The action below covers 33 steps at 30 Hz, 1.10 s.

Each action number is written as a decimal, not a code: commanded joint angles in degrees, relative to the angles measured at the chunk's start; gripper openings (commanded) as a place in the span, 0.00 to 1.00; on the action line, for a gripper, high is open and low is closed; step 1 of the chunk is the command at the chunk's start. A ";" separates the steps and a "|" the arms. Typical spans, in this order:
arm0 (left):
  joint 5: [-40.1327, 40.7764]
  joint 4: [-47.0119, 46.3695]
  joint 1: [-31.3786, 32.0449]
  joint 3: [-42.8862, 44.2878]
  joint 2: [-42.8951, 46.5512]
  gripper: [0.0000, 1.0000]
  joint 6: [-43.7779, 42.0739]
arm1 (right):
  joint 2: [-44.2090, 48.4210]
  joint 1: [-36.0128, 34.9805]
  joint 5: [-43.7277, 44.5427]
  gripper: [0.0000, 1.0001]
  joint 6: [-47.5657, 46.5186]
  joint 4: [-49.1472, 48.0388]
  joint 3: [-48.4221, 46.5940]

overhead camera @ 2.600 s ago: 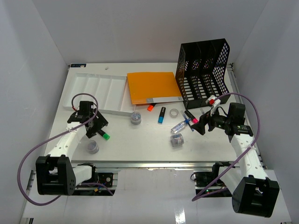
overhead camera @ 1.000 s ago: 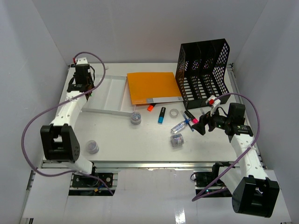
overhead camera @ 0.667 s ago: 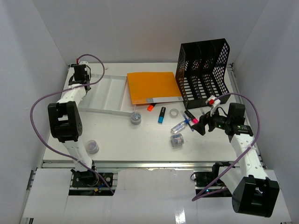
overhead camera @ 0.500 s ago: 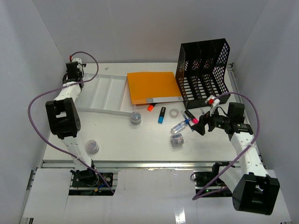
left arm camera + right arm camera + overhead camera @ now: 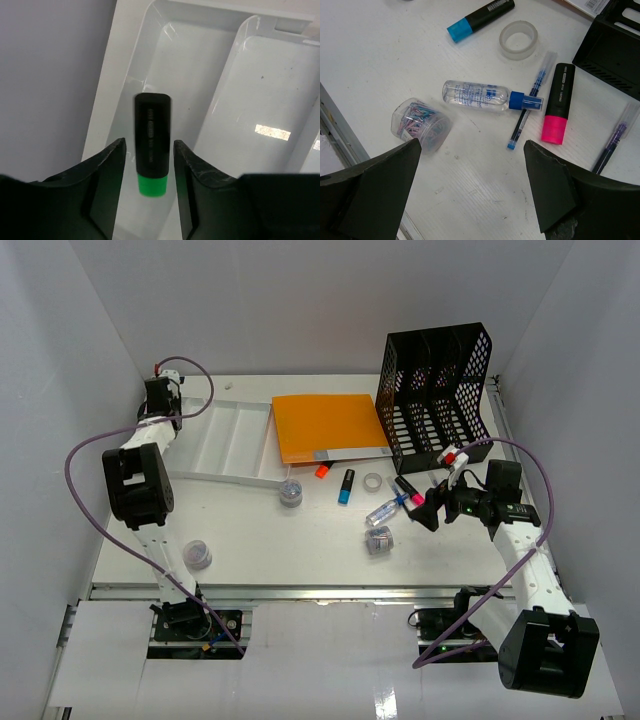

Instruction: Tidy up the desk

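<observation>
My left gripper (image 5: 161,400) is at the desk's (image 5: 300,560) far left, over the white compartmented tray (image 5: 225,440). In the left wrist view its fingers (image 5: 107,165) stand open with a gap on each side of a black highlighter with a green cap (image 5: 151,145). The highlighter is over the tray's (image 5: 260,75) leftmost compartment. I cannot tell whether it rests on the floor. My right gripper (image 5: 432,512) is wide open and empty above the desk, near a pink highlighter (image 5: 558,102), a blue pen (image 5: 530,107) and a clear bottle (image 5: 485,96).
An orange folder (image 5: 328,428) and a black file rack (image 5: 437,390) stand at the back. An orange highlighter (image 5: 322,471), a blue highlighter (image 5: 346,486), a tape ring (image 5: 373,482), a purple pen (image 5: 615,145) and paperclip jars (image 5: 379,540) (image 5: 291,494) (image 5: 198,555) lie on the desk.
My left arm carried the green highlighter from the near left of the desk to the tray's far left compartment and its fingers now stand apart from it. The right arm has hardly moved.
</observation>
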State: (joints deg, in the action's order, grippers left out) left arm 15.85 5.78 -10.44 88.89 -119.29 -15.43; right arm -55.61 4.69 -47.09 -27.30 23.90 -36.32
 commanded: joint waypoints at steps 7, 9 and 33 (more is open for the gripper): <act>-0.76 -0.69 -0.42 -2.76 6.13 0.86 3.69 | 0.33 -0.34 -0.72 0.90 -1.38 0.18 -2.09; -3.48 0.70 -0.37 -2.26 8.01 0.86 5.98 | 0.29 -0.34 -0.86 0.90 -1.99 0.32 -2.00; -52.49 -13.32 -0.37 -56.54 68.15 0.98 41.18 | -25.70 -35.87 33.87 0.97 26.27 3.06 -25.99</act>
State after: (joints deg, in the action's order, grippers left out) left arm -38.08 -5.20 -10.68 36.07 -59.01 24.59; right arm -73.73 -27.70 -26.39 -13.85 25.89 -56.64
